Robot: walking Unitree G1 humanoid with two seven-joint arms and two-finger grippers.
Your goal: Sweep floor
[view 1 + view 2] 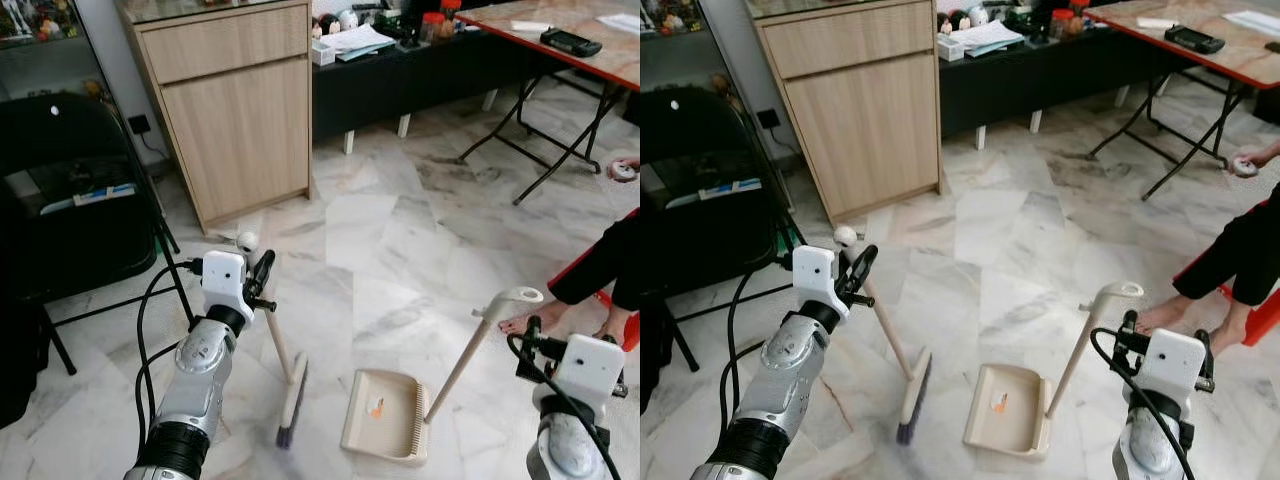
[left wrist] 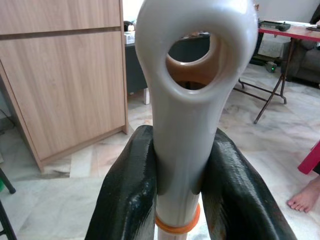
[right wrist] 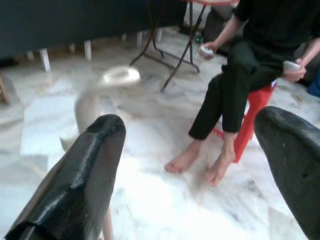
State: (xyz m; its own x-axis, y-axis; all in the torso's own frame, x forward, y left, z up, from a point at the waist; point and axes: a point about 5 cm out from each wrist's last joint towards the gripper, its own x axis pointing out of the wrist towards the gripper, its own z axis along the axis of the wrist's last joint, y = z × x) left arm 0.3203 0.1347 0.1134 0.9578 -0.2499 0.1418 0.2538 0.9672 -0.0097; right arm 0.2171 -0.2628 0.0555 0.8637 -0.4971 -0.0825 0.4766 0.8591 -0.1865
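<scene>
The left wrist view shows the left gripper [image 2: 182, 187] clenched on the broom [image 1: 282, 352] just below its hanging hole. The broom slants down from that grip, bristles on the floor [image 1: 400, 250]. The right gripper [image 3: 192, 165] is released, beside the dustpan [image 1: 388, 412] handle; its view shows a seated person [image 3: 250, 75].

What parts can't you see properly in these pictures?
- Person: cut off by the right edge of the eye views, the head by the top edge of the right wrist view.
- Dustpan handle: smeared by blur in the right wrist view.
- Broom: its shaft is partly hidden by the left end effector fingers in the left wrist view.
- Speck in the dustpan: too small to identify.
</scene>
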